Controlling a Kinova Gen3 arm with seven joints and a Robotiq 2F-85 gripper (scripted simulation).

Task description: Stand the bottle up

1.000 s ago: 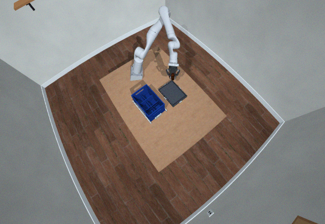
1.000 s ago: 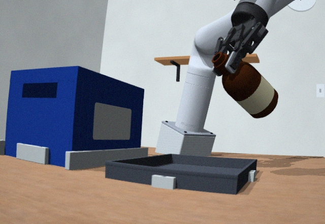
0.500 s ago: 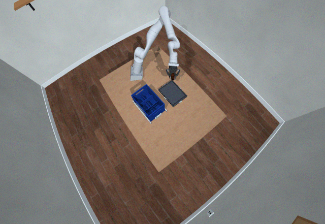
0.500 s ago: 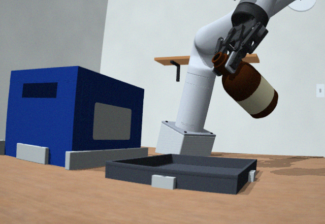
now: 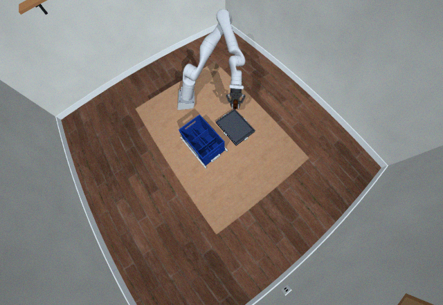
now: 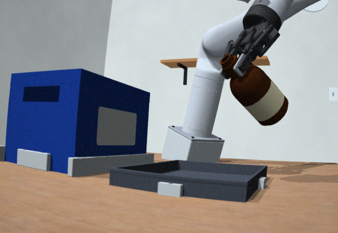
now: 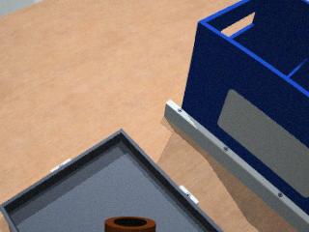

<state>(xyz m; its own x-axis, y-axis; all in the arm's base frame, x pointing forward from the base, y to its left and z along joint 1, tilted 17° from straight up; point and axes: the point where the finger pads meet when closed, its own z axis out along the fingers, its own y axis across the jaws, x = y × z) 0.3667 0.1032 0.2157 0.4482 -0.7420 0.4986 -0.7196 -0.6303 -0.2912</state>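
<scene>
My gripper (image 6: 236, 66) is shut on the neck of a brown bottle (image 6: 255, 93) with a cream label. The bottle hangs in the air, tilted, its base pointing down and to the right, well above the dark grey tray (image 6: 190, 179). In the overhead view the gripper (image 5: 235, 102) hangs just beyond the tray's (image 5: 235, 126) far edge. In the wrist view only the bottle's mouth (image 7: 130, 224) shows at the bottom edge, over the tray (image 7: 103, 193). The tray holds nothing.
A blue crate (image 6: 68, 115) (image 5: 202, 140) with inner dividers stands to the left of the tray, (image 7: 256, 97). Small grey blocks line its base. The arm's base (image 6: 192, 146) stands behind the tray.
</scene>
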